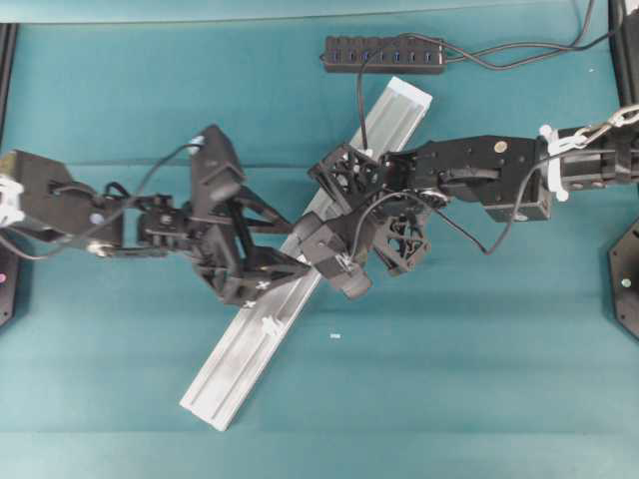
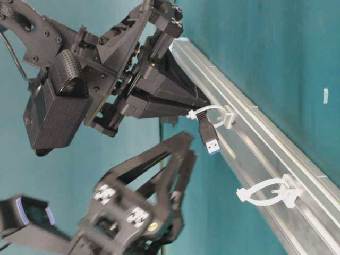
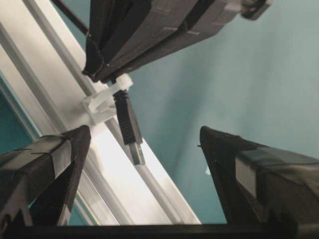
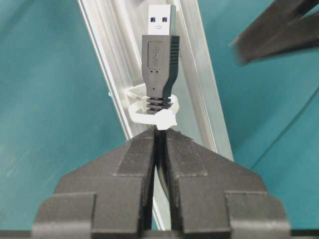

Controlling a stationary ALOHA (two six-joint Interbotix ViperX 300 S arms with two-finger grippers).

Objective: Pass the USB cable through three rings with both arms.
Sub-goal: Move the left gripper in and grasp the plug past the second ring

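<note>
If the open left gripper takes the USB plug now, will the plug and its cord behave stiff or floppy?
The plug probably behaves rigid: its moulded body sticks straight out past the ring. The cord is likely floppy, since it lies in loose curves. Being small, the plug might twist in the left gripper.

Teal table (image 1: 479, 329), silver rail (image 1: 225, 369), black USB cable (image 4: 159, 59), white rings (image 2: 268, 192)

A long silver aluminium rail (image 1: 300, 264) lies diagonally across the middle of the teal table (image 1: 479, 379), one end toward the far edge and the other toward the near left. A black multi-port hub (image 1: 383, 53) with blue sockets lies flat near the far edge, just beyond the rail's upper end. A tiny white scrap (image 1: 335, 336) rests on the table near the rail's lower half.
</note>
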